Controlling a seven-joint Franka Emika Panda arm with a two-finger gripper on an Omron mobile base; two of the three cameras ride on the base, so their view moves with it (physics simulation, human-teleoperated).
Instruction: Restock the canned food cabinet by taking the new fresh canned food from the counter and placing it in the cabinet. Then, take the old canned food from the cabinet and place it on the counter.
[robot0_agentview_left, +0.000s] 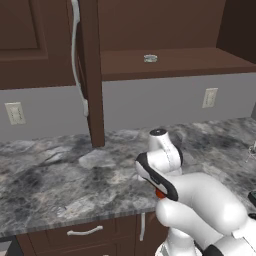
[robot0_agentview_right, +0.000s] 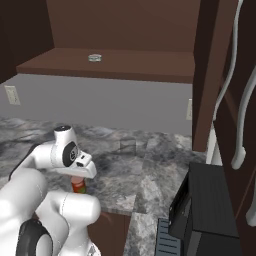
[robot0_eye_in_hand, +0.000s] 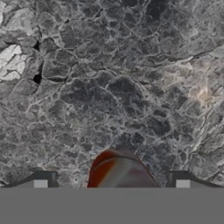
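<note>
Standing on veined counter (robot0_agentview_left: 60, 175): seemingly red can (robot0_eye_in_hand: 118, 173).

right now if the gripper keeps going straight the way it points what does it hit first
Probably the red-orange can: it stands between the open fingertips of the gripper, which points down at the counter. Past the can lies only the stone, though depth is hard to judge.

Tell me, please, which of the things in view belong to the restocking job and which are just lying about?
Job:
- red-orange can, between the open gripper fingers
- flat silvery tin on the cabinet shelf
- marbled counter

Lying about:
- black appliance
- wall outlets
- drawer handle
</note>
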